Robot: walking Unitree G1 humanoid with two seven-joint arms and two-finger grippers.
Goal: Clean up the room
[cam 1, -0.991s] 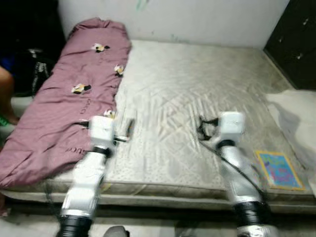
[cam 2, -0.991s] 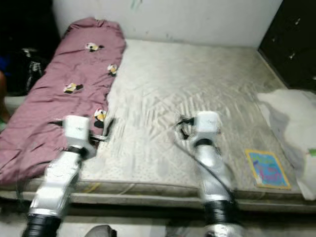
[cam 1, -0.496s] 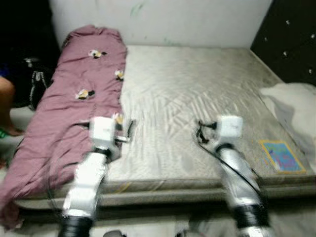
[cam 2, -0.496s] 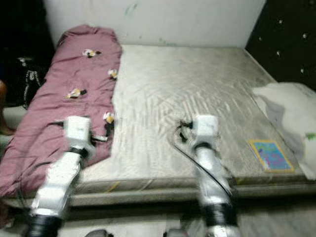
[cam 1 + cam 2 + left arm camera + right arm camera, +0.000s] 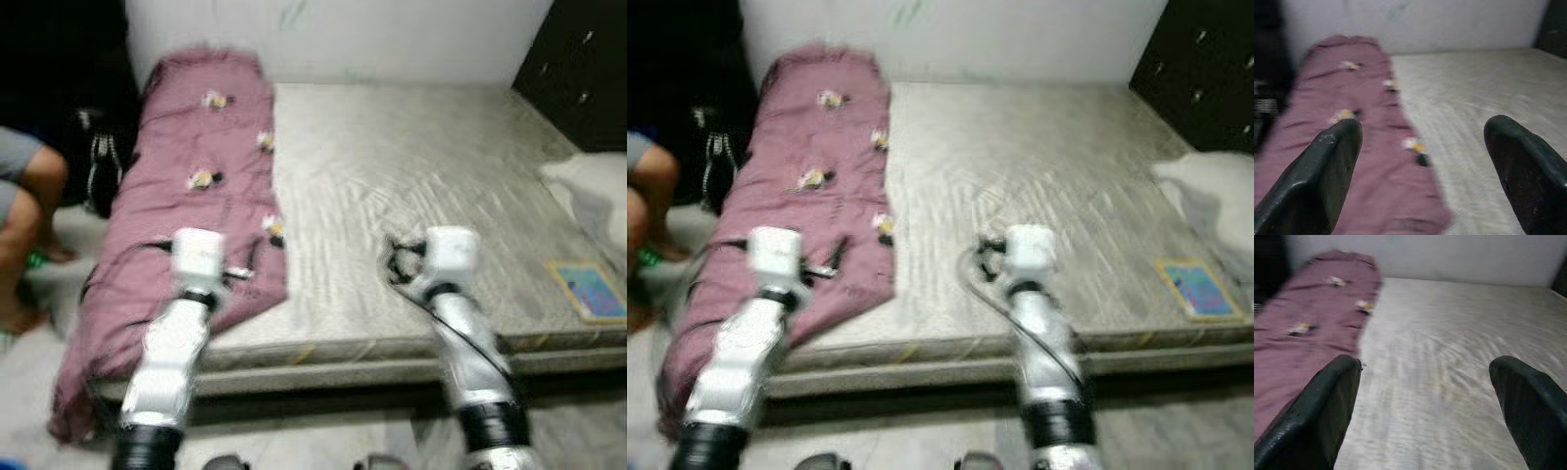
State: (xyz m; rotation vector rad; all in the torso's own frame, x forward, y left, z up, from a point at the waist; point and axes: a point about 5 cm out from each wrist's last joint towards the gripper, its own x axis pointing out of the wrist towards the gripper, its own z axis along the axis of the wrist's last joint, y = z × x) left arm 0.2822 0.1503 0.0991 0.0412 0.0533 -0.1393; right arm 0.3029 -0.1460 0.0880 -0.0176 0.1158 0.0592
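A mauve blanket (image 5: 196, 196) with small cartoon patches lies along the left side of a bare grey mattress (image 5: 421, 166), its near end hanging over the bed's front edge. My left gripper (image 5: 1425, 161) is held up above the blanket's near end, open, with nothing between its fingers (image 5: 1327, 176). Over the front middle of the mattress my right gripper (image 5: 1427, 401) is also open and empty. Both silver arms (image 5: 171, 343) reach forward from the bed's foot. The pictures are blurred.
A person's bare legs (image 5: 29, 196) and a black bag (image 5: 98, 171) are on the floor left of the bed. A white cloth (image 5: 593, 191) and a colourful booklet (image 5: 591, 290) lie at the mattress's right side. A dark padded panel (image 5: 578, 69) stands back right.
The whole picture has shifted rightward, so the camera has swung left; more of the floor and the person's legs came into view. Both arms have moved with the camera, at about the same height.
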